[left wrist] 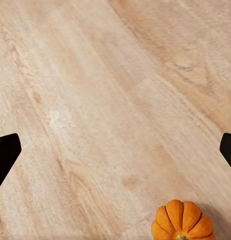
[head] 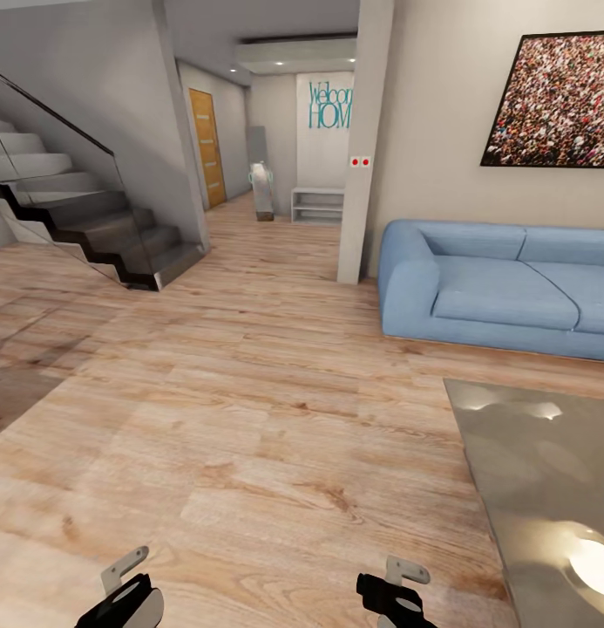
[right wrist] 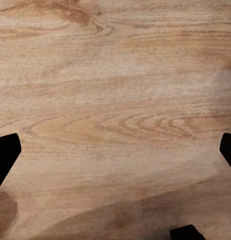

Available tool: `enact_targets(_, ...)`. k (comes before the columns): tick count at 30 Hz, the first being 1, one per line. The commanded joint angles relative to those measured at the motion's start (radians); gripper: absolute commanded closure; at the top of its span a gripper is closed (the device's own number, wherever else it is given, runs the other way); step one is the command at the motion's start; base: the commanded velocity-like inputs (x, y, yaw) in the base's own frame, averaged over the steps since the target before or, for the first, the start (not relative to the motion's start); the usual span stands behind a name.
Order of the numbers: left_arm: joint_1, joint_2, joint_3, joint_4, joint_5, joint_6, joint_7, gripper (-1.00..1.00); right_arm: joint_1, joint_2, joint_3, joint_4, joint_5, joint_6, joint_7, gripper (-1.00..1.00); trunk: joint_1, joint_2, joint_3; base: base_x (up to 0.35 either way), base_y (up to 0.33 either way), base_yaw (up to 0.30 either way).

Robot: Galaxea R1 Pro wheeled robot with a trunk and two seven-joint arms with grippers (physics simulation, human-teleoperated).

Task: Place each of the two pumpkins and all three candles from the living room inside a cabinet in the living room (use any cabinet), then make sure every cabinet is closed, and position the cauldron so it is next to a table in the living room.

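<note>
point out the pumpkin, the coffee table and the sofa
pumpkin [left wrist: 183, 221], left wrist view, on its ribbed orange top
coffee table [head: 537, 488], head view, on the bare glossy top
sofa [head: 502, 292], head view, on the left seat cushion

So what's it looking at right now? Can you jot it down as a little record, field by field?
room: living room with wooden floor
seating: blue sofa by the wall
table: glossy grey-beige table at the robot's right
stairs: staircase to the left
pumpkin: one orange pumpkin on the floor, beneath the left tool
left tool: open, empty
right tool: open, empty
</note>
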Motion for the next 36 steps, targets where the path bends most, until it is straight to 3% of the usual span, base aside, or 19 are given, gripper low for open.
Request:
enact_targets(1, -0.001, 0.001, -0.008, -0.001, 0.009, -0.003, 0.006, -1.0, -0.001, -0.001, 0.008, -0.001, -0.008, -0.002, -0.007, -1.0, 0.0, 0.0, -0.001, 0.0, 0.0, 0.0)
enact_targets(36, -0.001, 0.001, -0.008, -0.001, 0.009, -0.005, 0.006, -1.0, -0.001, -0.001, 0.008, -0.001, -0.01, 0.0, -0.006, -1.0, 0.0, 0.0, -0.001, -0.022, -0.056, 0.0)
